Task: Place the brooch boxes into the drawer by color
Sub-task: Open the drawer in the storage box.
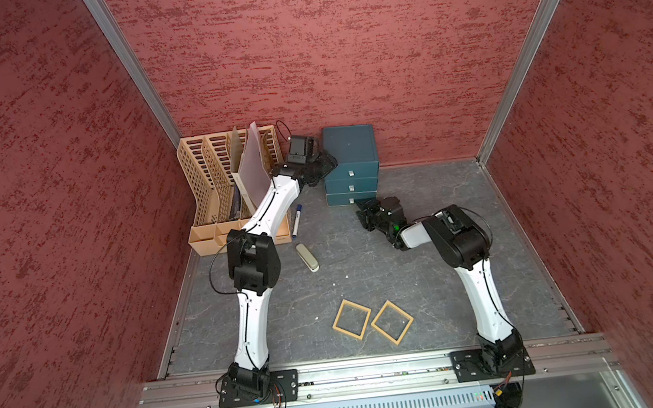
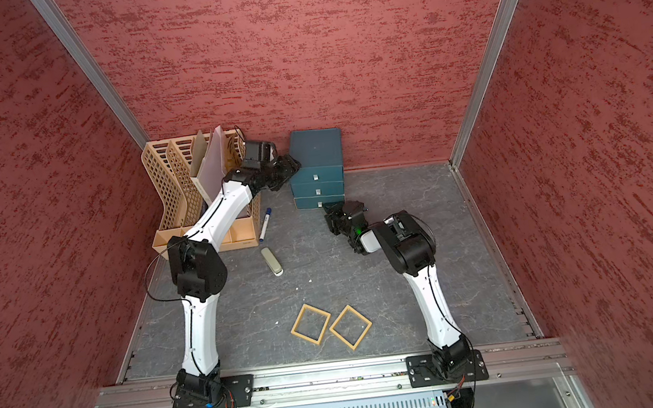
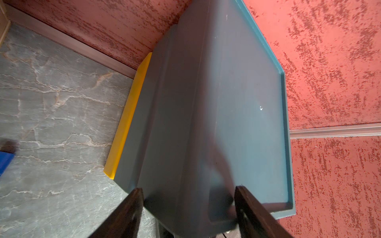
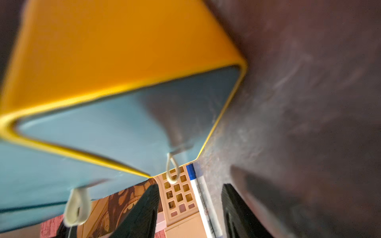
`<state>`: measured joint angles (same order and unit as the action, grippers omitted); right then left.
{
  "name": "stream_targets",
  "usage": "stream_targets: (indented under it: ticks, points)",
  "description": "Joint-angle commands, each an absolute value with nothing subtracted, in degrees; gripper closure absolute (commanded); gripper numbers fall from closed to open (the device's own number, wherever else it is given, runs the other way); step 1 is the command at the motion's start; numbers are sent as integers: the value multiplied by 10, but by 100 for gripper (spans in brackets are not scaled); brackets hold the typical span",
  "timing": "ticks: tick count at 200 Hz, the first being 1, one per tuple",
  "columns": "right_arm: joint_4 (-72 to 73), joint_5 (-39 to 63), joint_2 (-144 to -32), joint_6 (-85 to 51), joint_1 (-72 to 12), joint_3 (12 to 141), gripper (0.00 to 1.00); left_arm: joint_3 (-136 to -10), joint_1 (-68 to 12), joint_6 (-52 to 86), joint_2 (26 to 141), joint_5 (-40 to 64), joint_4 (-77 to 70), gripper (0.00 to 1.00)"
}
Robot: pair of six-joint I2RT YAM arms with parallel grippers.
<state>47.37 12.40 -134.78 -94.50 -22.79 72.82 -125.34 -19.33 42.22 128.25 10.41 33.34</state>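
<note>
Red textured walls (image 1: 340, 44) stand left, right and far; the floor (image 1: 366, 276) is grey veined stone, with aluminium rails (image 1: 377, 369) near.

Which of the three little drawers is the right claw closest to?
The bottom drawer, lowest in the teal stack; the right gripper sits just in front of it.

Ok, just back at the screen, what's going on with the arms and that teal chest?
The left gripper sits at the upper left corner of the teal chest, jaws apart around its edge; whether it clamps there cannot be told. The right gripper is low in front of the bottom drawer, open and holding nothing. From above, all three drawers look shut. Two tan brooch boxes lie side by side near the front of the table; no other boxes are in view.
</note>
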Motion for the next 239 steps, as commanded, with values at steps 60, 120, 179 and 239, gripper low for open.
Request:
stream_targets:
  ticks: [60, 120, 179, 239]
  points:
    - [502, 127, -1402, -960, -230, 802, 56, -1241, -206, 419, 1267, 119, 349, 27]
    - [492, 119, -1407, -965, -231, 819, 76, -1244, -205, 419, 1268, 120, 346, 27]
    - [507, 107, -1405, -969, -233, 806, 100, -1242, -205, 417, 1266, 120, 349, 27]
    - [556, 92, -1342, -977, -256, 715, 100, -1243, -202, 417, 1272, 123, 350, 27]
